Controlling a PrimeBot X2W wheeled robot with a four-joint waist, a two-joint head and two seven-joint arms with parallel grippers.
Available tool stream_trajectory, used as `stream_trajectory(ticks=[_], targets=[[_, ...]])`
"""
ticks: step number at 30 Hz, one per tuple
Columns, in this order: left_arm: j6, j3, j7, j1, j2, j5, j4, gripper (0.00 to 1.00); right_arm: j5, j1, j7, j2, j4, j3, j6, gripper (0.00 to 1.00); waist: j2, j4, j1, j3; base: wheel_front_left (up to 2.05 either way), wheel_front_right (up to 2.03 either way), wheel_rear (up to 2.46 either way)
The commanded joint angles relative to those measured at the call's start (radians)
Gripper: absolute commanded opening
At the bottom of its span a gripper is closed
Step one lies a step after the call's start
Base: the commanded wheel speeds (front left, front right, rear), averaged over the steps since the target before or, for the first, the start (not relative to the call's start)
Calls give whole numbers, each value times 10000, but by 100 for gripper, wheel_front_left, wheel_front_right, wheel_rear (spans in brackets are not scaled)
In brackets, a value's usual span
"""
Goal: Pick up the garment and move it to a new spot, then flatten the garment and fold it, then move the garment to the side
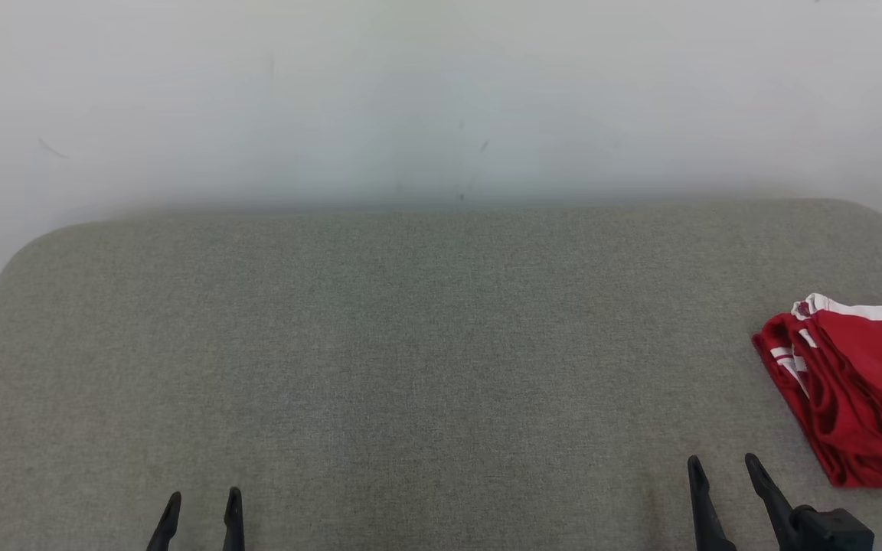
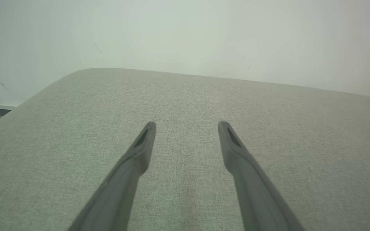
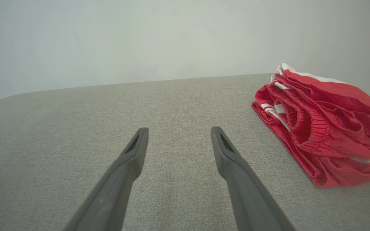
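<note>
Shows garment [image 1: 854, 383] loosely layered at cushion's [image 1: 410, 344] right edge; left gripper [image 1: 204, 496], right gripper [image 1: 722, 461] empty, fingers spread. Looks either unstarted or finished.

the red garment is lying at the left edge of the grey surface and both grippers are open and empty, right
Not quite. The red garment lies at the right edge of the grey surface, not the left; the head view shows this. The rest holds: the left gripper and the right gripper are both open and empty.
</note>
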Motion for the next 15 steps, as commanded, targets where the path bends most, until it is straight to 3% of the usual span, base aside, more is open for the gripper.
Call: stream_trajectory(ticks=[1,15], targets=[[14,-51,-22,-102,30,-151,29,100,80,37,-63,25,31,0,-1,100,1,-4,0,10,0,0,0],[13,-151,-22,-56,127,-187,-35,100,418,85,-221,30,166,118,-1,100,1,-6,0,-79,0,0,0]])
